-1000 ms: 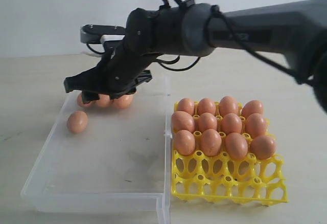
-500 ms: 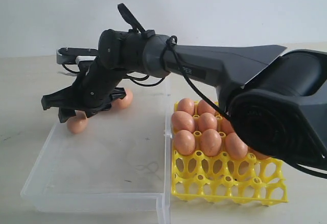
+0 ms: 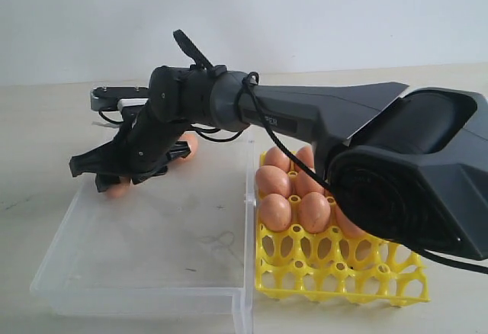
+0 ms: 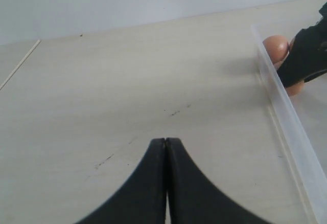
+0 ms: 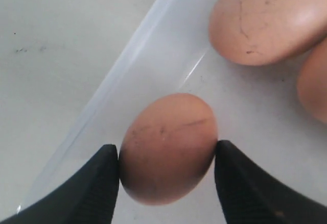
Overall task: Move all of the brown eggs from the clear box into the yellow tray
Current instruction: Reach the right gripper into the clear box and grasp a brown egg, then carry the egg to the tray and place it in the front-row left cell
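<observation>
From the exterior view, the right gripper (image 3: 114,178) has dropped lower than half a second ago and closed in on the lone brown egg (image 3: 118,191). That egg was in plain sight then and now only a sliver peeks out under the black fingers. A second ago the gripper hung further right, over the cluster by the far wall. The egg sits by the left wall of the clear box (image 3: 137,296). Another egg (image 3: 187,144) shows behind the right arm (image 3: 320,117), which reaches across from the right. The yellow tray (image 3: 343,269) stands touching the box's right wall, with tray eggs (image 3: 276,212) filling its far cups, partly hidden by the arm. In the left wrist view, the left gripper (image 4: 165,147) is clenched tight with nothing between its fingers, over bare table (image 4: 127,70) left of the box wall (image 4: 286,116). In the right wrist view, the right gripper (image 5: 167,146) is half open around the brown egg (image 5: 168,137), with one finger (image 5: 97,183) on each side. The egg is smooth, orange-brown with thin dark flecks, and lies just beside the box's wall, on the floor as far as can be seen. Two more eggs (image 5: 271,19) lie near it.
</observation>
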You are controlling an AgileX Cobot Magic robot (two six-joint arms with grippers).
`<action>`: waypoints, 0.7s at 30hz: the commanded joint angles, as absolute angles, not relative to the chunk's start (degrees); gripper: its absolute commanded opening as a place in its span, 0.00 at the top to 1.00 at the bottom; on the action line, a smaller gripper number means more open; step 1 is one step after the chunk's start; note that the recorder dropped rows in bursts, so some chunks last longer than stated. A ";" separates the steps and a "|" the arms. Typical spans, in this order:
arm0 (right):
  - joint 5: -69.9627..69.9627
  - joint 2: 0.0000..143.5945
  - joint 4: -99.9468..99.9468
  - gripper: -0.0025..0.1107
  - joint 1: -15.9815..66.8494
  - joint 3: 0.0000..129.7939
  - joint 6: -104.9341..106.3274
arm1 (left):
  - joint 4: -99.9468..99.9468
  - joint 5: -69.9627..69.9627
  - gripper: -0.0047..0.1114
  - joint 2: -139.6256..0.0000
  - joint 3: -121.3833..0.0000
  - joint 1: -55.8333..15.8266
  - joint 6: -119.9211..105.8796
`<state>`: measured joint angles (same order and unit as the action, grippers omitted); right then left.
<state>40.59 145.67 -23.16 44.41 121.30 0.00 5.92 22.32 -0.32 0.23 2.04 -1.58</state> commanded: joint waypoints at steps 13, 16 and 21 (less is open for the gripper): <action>-19.43 110.06 -16.84 0.98 44.68 62.87 16.44 | 5.78 21.79 0.96 0.00 0.00 1.71 -1.32; -27.79 98.35 -19.26 0.98 44.68 46.53 20.62 | 5.78 21.79 0.96 0.00 0.00 1.71 -1.32; -30.20 86.26 -19.88 0.98 44.68 29.06 21.48 | 5.78 21.79 0.96 0.00 0.00 1.71 -1.32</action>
